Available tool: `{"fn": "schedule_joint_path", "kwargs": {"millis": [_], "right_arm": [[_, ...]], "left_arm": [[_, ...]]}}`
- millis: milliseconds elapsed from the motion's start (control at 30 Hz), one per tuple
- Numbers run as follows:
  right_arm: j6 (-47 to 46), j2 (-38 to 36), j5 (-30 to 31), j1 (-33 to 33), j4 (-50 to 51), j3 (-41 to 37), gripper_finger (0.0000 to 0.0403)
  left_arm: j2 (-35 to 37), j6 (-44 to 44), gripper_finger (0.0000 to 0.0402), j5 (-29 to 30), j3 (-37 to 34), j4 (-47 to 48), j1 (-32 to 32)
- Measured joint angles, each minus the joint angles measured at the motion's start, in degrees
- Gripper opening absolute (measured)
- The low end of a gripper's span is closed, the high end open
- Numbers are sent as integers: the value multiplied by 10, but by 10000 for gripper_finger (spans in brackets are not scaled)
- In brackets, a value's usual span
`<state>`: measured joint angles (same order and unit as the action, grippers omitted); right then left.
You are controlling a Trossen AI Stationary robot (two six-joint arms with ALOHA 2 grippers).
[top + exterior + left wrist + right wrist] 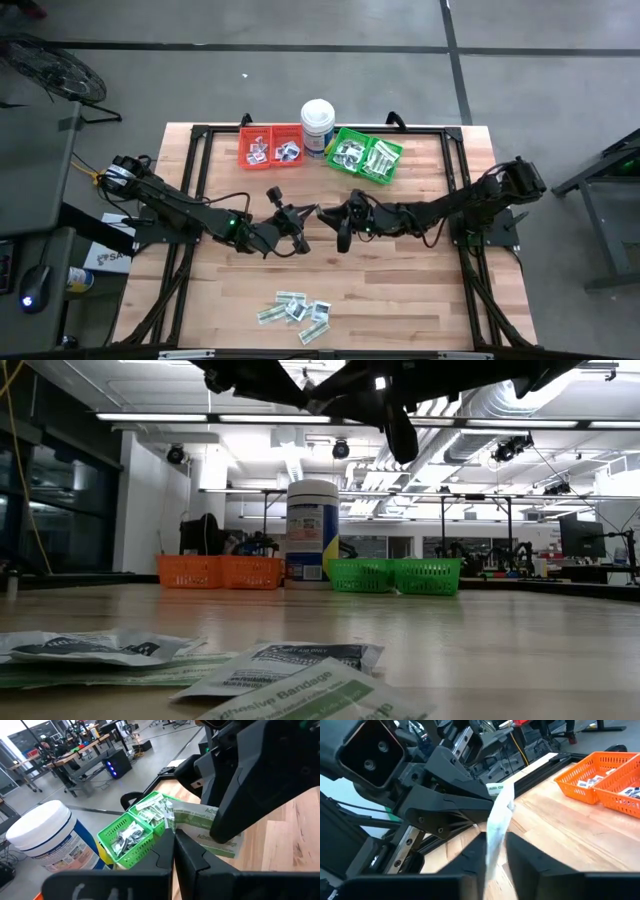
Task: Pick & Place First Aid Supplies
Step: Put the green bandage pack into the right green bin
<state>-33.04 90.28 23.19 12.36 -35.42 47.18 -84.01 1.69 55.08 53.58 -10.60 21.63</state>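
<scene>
Above the middle of the tabletop [400, 290], the left gripper [305, 215] and right gripper [335, 215] were brought tip to tip, both closed on one green-and-white strip packet [499, 822]. Near the front edge, a pile of packets [296, 311] was left lying.

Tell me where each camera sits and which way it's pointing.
High: above the table, looking straight down; both arms show.
Low: at tabletop height, looking across at the white tub; arms overhead.
Left wrist: on the left arm, facing the green bin; left gripper in foreground.
Right wrist: on the right arm, facing the left gripper; right gripper in foreground.
Both wrist views show the strip packet.
</scene>
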Motion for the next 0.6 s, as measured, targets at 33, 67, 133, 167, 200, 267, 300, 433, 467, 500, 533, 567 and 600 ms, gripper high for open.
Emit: {"fn": "schedule_joint_path", "kwargs": {"millis": [33,67,133,167,200,267,300,433,467,500,533,567,600], "right_arm": [[0,0,0,0,0,0,53],[0,0,-1,0,0,0,35],[0,0,-6,0,0,0,10],[1,0,-9,0,0,0,7],[0,0,-11,0,0,0,8],[-1,0,-14,0,0,0,3],[-1,0,-18,0,0,0,2],[-5,0,-22,0,0,0,1],[-6,0,-23,0,0,0,1],[-7,0,-23,0,0,0,1],[-10,0,-23,0,0,0,1],[-13,0,-23,0,1,0,1],[-18,0,-23,0,4,0,1]], "left_arm": [[0,0,0,-1,0,0,0],[0,0,0,-2,0,0,0],[0,0,0,-8,0,0,0],[0,0,0,-11,0,0,0],[0,0,0,-16,0,0,0],[0,8,0,-24,0,0,0],[0,15,0,-30,0,0,0],[0,61,6,-44,0,0,1],[0,72,13,-44,0,0,1],[1,82,22,-46,0,0,1],[1,91,33,-46,0,0,1],[1,99,46,-46,0,0,1],[4,104,60,-46,0,2,1]]}}
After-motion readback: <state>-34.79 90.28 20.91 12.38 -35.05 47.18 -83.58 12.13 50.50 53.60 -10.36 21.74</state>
